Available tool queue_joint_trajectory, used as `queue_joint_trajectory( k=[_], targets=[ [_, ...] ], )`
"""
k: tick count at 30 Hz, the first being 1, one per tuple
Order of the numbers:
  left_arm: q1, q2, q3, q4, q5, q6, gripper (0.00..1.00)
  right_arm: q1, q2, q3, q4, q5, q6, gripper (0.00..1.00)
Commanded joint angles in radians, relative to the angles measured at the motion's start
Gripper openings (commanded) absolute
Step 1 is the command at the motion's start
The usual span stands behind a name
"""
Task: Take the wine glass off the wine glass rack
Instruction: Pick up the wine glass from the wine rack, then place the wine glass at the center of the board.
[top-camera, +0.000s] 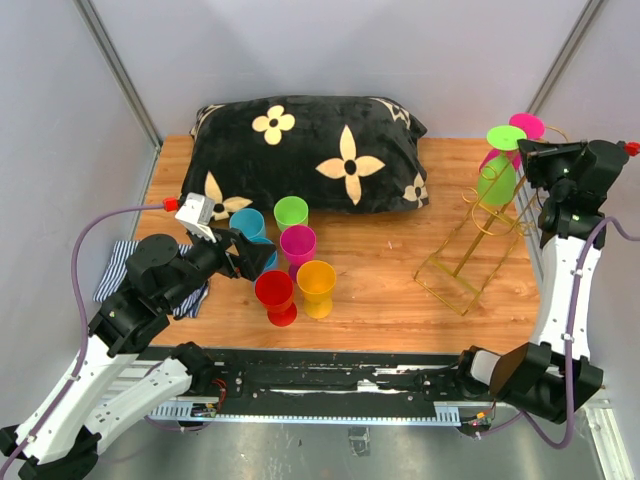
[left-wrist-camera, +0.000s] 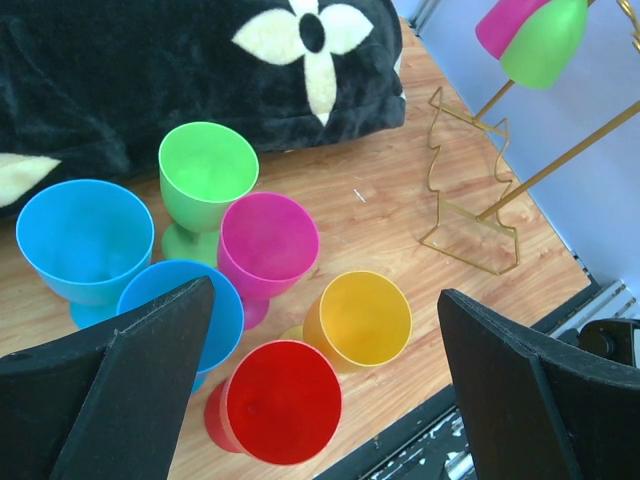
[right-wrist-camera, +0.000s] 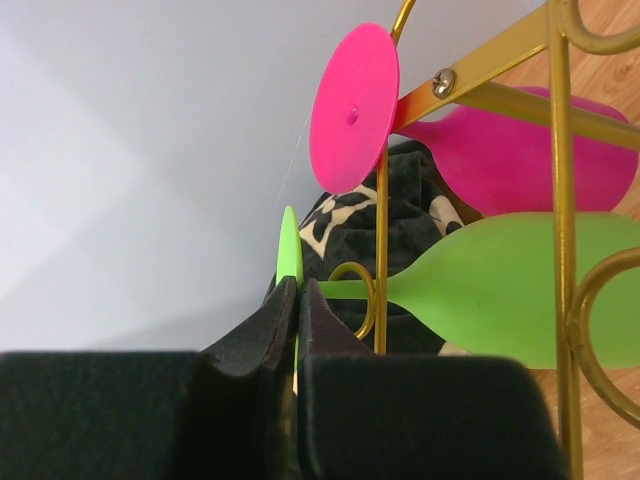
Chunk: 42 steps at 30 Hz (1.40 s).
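Note:
The gold wire wine glass rack (top-camera: 470, 255) stands at the right of the table. Two glasses hang upside down at its top: a green wine glass (top-camera: 497, 180) and a pink one (top-camera: 527, 126) behind it. My right gripper (right-wrist-camera: 298, 290) is shut on the thin edge of the green glass's round foot (right-wrist-camera: 289, 250). The stem still passes through a rail loop (right-wrist-camera: 352, 300), and the green bowl (right-wrist-camera: 520, 290) lies beside the rail. My left gripper (left-wrist-camera: 325, 300) hangs open above the cups at the left, holding nothing. In the left wrist view the rack (left-wrist-camera: 470, 215) is far off to the right.
Several coloured goblets stand upright mid-left: red (top-camera: 275, 296), yellow (top-camera: 316, 286), magenta (top-camera: 297, 247), green (top-camera: 291, 213) and blue (top-camera: 247, 224). A black flowered pillow (top-camera: 310, 150) lies along the back. A striped cloth (top-camera: 118, 266) is at the left edge. Grey walls close in on three sides.

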Motion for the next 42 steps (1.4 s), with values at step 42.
queue_joint_trajectory(
  k=[42],
  targets=[
    [0.006,-0.046,-0.118,0.354,0.203,-0.259,0.99,0.534,-0.077,0.154,0.004,-0.686,-0.605,0.01]
  ],
)
